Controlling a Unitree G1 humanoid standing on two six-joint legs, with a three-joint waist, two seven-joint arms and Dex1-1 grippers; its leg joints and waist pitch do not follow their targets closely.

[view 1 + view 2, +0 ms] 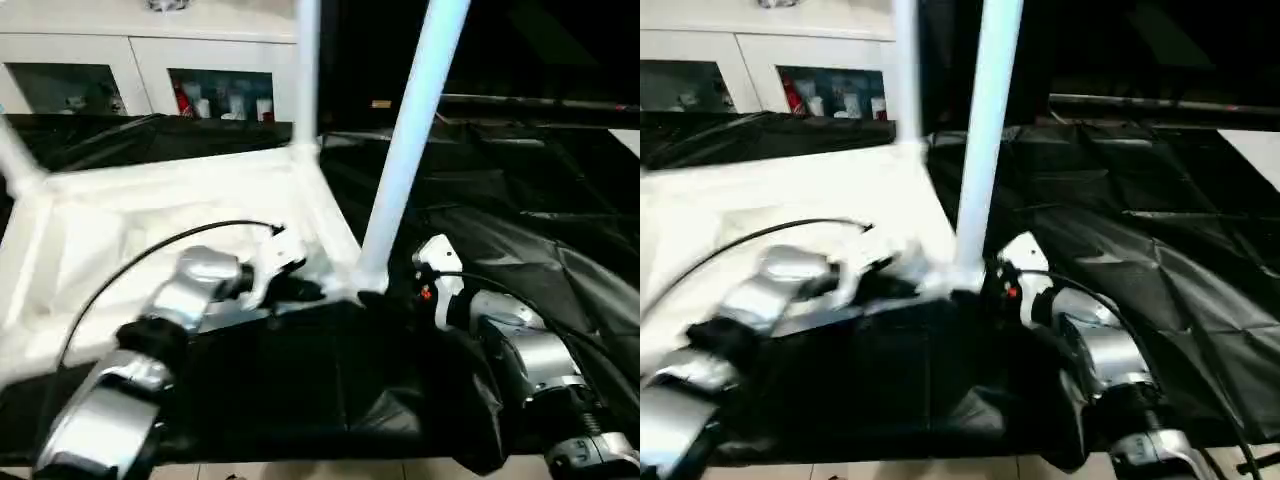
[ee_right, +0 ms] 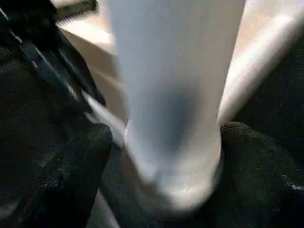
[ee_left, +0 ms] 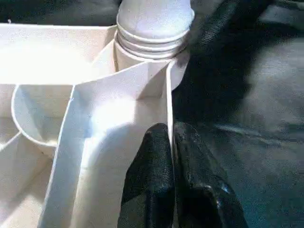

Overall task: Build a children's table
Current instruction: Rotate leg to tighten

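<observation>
Children's table (image 1: 150, 215): it is lying upside down on the black-draped tabletop (image 1: 520, 210), near its front edge, so the corner sockets are facing up.
Left gripper (image 3: 170, 142): its fingers are pinching a thin white rib, probably steadying the top.
Right gripper (image 2: 161, 156): its fingers are standing spread either side of the leg (image 1: 405, 150).
Leg: a smooth tapered tube, standing in the near corner socket.

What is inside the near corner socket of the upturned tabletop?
A white leg stands upright in the near corner socket of the tabletop, its ribbed collar at the socket's mouth. The leg's end inside the socket is hidden by the socket wall.
</observation>
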